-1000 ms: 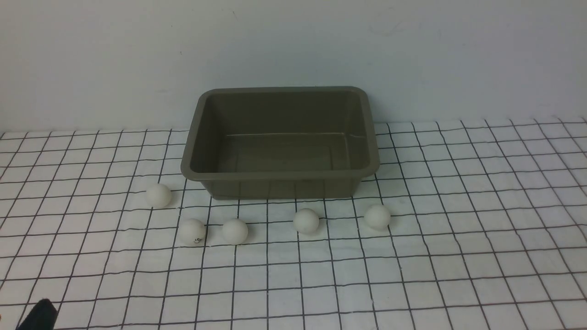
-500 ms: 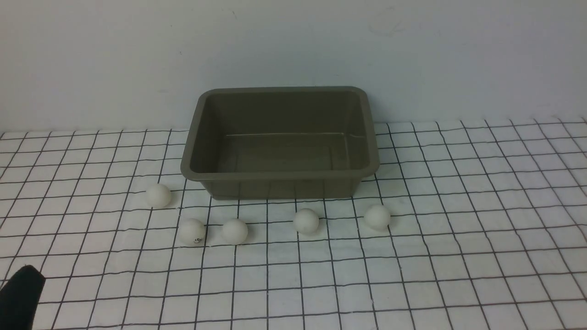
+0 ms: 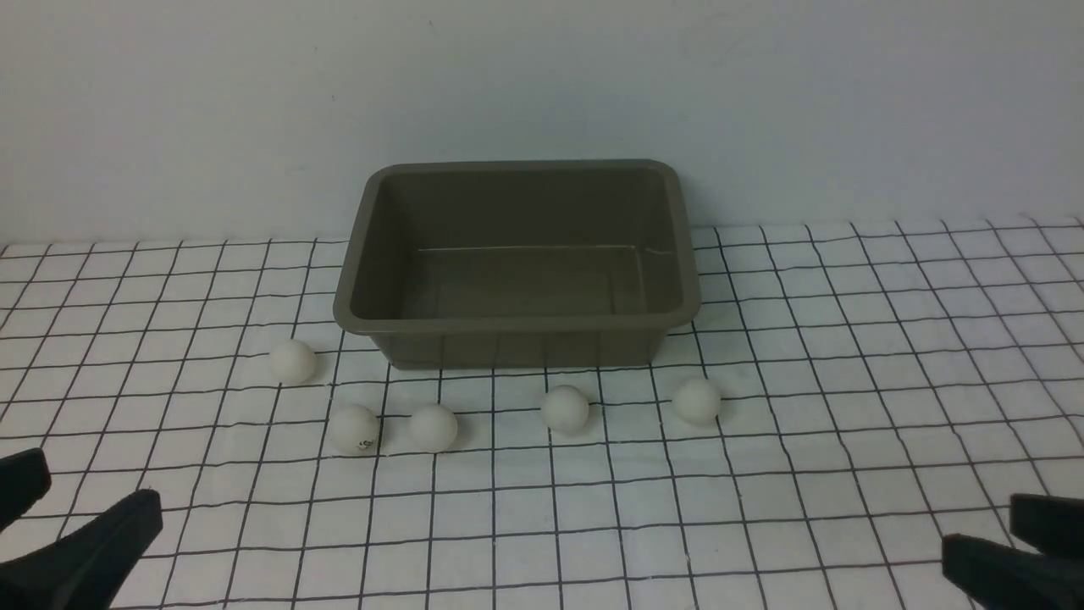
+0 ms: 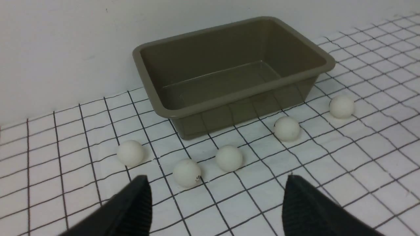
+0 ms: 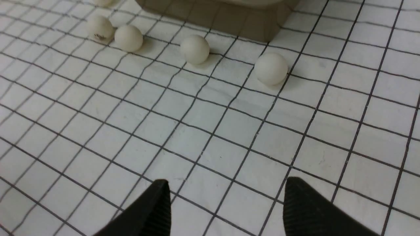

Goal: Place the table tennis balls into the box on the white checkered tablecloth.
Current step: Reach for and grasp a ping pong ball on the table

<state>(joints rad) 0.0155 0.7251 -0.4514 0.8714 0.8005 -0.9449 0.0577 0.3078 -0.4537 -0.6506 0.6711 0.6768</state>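
Observation:
The olive-brown box stands empty at the back middle of the white checkered tablecloth. Several white table tennis balls lie in a loose row in front of it: the leftmost ball, a ball with a dark mark, and the rightmost ball among them. My left gripper is open at the near left corner, well short of the marked ball. My right gripper is open at the near right, apart from the rightmost ball. Neither gripper holds anything.
A plain pale wall rises right behind the box. The cloth is slightly wrinkled around the balls.
The left gripper has come further into the front view at the bottom left, both fingers now showing. The right gripper has appeared at the bottom right. Balls and box have not moved.

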